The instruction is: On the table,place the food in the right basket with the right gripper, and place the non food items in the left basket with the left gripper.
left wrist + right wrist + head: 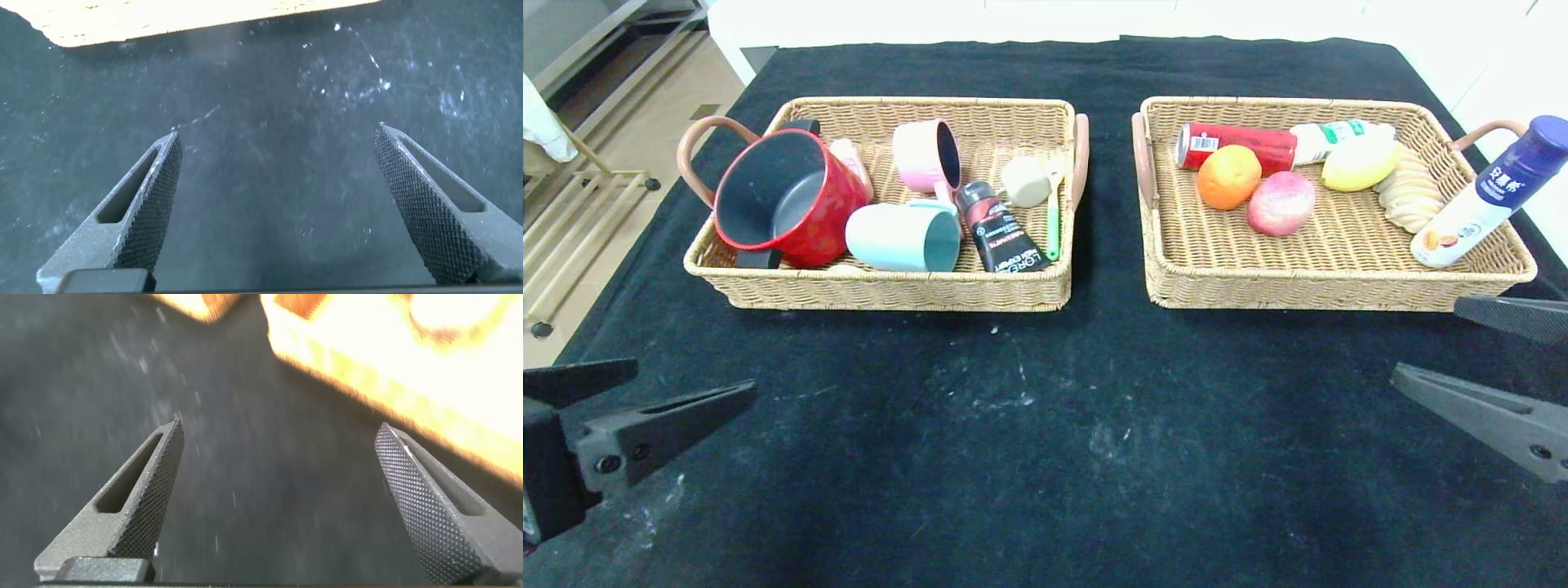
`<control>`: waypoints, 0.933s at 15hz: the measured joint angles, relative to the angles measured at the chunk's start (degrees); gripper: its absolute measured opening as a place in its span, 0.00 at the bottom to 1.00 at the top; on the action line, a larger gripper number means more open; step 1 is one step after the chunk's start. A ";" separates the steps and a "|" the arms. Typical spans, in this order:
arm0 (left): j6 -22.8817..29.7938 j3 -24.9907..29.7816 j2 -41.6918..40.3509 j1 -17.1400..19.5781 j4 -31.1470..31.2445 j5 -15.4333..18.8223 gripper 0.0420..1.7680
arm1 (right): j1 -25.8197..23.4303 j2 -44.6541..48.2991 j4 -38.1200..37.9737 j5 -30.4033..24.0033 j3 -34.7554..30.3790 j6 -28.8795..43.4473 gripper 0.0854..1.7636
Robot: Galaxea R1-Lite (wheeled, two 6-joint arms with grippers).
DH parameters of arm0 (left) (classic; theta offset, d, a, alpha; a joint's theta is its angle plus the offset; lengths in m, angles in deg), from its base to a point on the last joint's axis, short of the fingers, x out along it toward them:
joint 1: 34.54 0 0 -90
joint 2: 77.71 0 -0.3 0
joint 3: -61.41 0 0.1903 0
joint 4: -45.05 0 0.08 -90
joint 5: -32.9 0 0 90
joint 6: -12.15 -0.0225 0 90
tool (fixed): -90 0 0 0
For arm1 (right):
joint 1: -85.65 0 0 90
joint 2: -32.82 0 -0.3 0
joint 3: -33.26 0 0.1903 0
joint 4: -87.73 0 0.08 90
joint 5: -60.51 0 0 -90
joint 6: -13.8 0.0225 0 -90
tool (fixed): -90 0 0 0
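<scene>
The left basket (890,287) holds a red pot (784,200), a pink cup (927,155), a mint cup (903,237), a black tube (1001,229), a cream scoop (1025,181) and a green-handled utensil (1054,220). In the right basket (1339,290) lie a red can (1241,145), a white bottle (1331,137), an orange (1228,175), an apple (1281,202), a lemon (1360,163) and sliced bread (1409,196). A blue-capped bottle (1486,196) leans on its right rim. My left gripper (694,376) (278,131) and right gripper (1423,337) (279,425) hover open and empty over the bare cloth in front of the baskets.
A black cloth (1045,425) covers the table, with white scuffs in the middle front. The floor and a metal rack (580,196) lie beyond the table's left edge. The left basket's edge (163,20) and the right basket's wall (392,367) show ahead of the fingers.
</scene>
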 joint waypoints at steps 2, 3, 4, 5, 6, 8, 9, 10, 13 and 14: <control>-0.22 1.26 -2.45 0.13 0.35 -0.52 0.96 | -2.26 3.58 -9.24 0.13 2.01 0.00 0.97; -0.46 1.51 -3.62 0.46 1.44 -0.94 0.96 | -3.35 5.42 -13.36 0.59 3.02 0.00 0.97; -1.05 1.58 -5.19 1.22 3.61 -1.35 0.96 | -4.57 7.52 -17.58 1.84 4.05 0.00 0.97; -2.23 1.54 -7.03 2.32 5.95 -1.54 0.96 | -5.49 9.53 -21.60 3.28 5.05 0.00 0.97; -3.17 1.23 -8.94 3.45 7.83 -1.62 0.96 | -6.22 11.72 -25.89 4.90 6.19 0.00 0.97; -4.53 -0.59 -13.07 6.67 12.52 -1.21 0.96 | -7.11 16.76 -36.93 9.37 9.31 0.00 0.97; -5.12 -2.55 -15.12 8.44 15.52 -0.90 0.96 | -7.38 19.36 -41.69 12.11 11.22 0.00 0.97; -5.45 -4.69 -16.70 9.79 18.03 -0.72 0.96 | -7.58 22.22 -46.79 14.92 13.31 -0.33 0.97; -6.24 -11.20 -20.13 13.64 24.64 1.82 0.97 | -10.44 29.17 -58.21 27.38 19.65 -5.51 0.97; -6.72 -13.13 -21.04 15.17 26.54 3.34 0.97 | -12.24 31.06 -59.88 28.71 20.92 -7.11 0.97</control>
